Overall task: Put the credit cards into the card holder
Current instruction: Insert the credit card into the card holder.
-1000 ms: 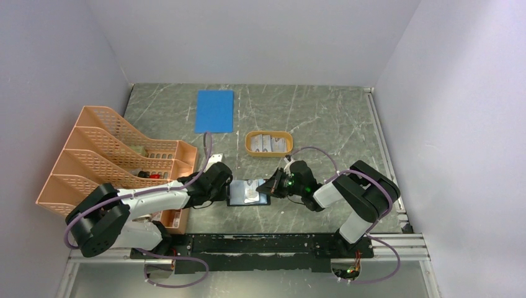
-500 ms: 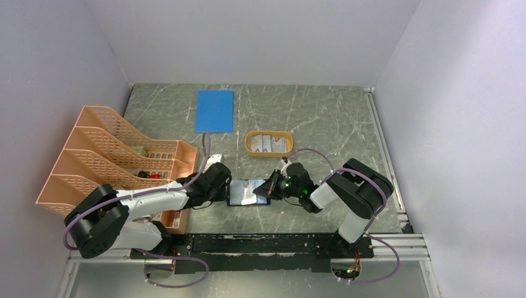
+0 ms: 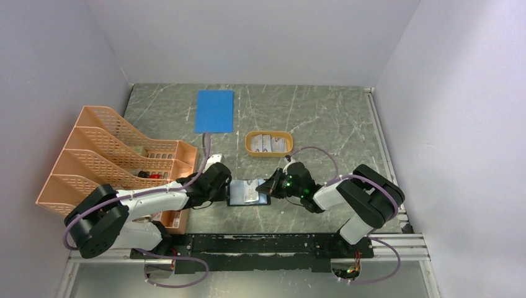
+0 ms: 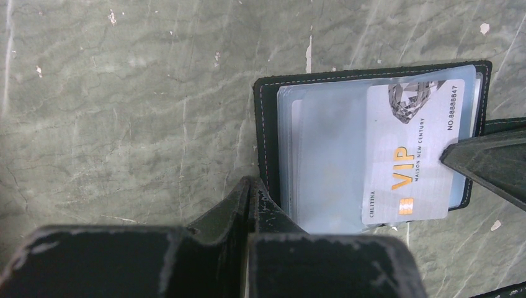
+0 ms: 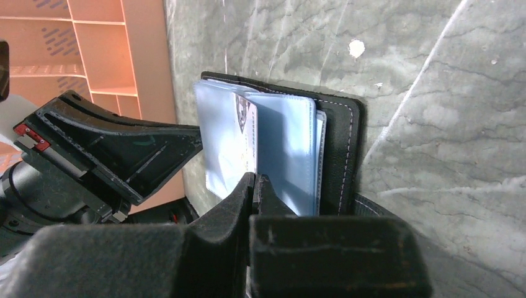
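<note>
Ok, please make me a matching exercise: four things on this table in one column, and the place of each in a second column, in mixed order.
Things
1. card holder
2. blue sheet
3. orange oval tray
4. orange mesh file rack

Places
A. far side, lying flat
B. left side, standing
C. near side, lying open
D. middle, holding credit cards

Pairs: 1-C, 2-A, 3-D, 4-B.

We look down on a grey-green marbled counter [image 3: 322, 124]. Directly on it lie a blue sheet [image 3: 214, 110] at the far side, an orange oval tray [image 3: 247, 144] mid-counter, an orange mesh file rack [image 3: 118, 155] along the left, and the card holder [image 3: 237, 192], opened flat, toward the near edge.
</note>
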Controlling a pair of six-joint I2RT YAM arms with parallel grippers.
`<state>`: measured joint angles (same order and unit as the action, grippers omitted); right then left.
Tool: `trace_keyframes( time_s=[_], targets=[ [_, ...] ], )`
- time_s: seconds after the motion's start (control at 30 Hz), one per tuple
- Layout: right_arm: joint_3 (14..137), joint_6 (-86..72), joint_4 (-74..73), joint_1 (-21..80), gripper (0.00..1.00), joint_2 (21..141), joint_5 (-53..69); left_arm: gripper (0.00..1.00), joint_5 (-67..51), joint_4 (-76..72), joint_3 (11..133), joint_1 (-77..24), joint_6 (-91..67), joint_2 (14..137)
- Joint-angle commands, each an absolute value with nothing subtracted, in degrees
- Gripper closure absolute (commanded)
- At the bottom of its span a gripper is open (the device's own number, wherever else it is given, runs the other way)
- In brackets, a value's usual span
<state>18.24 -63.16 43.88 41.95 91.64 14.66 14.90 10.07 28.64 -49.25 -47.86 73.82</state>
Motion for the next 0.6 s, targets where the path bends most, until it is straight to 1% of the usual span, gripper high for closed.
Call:
trace_keyframes(
  time_s=[0.0,0.57],
  targets=[
    [17.28,-61.97,42.60,41.71,1.00,91.01,12.07,0.95,10.54,14.85,25.81,-49.48,-48.44,75.68],
    [15.95,-62.73,45.54,41.60,1.00,91.69,11.69,0.95,10.48,14.70,25.05,-49.48,-49.03,74.95]
  ],
)
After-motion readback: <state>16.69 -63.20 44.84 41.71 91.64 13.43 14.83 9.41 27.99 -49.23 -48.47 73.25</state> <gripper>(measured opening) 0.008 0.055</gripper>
